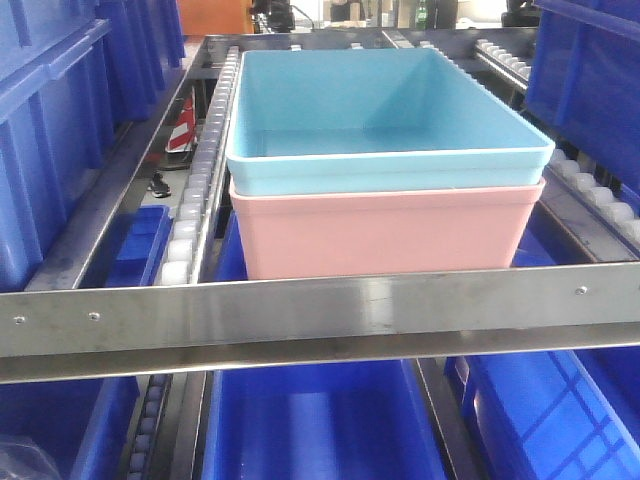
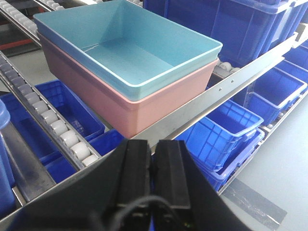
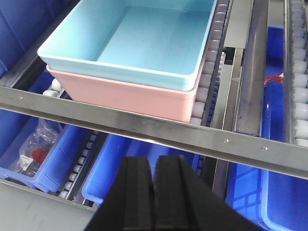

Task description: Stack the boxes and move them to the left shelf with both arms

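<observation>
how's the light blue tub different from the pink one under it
Colour: the light blue tub is pale blue, the salmon pink tub pink. Position: the blue tub is nested inside the pink tub, which sits on the shelf rollers behind the steel front bar. Visibility: the blue tub's empty interior shows; the pink tub's is covered. Both are smooth rectangular tubs with matching outlines and rolled rims.

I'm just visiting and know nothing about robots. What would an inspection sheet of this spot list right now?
Surface: shelf of roller tracks behind a steel front bar.
Job's things: light blue box nested in pink box, resting on the rollers.
Clutter: bagged small parts in a lower bin.
Grippers: left gripper and right gripper, fingers together, holding nothing, apart from the boxes.
Cables: thin wire at the left gripper's base.
Surroundings: dark blue bins around and below.
</observation>
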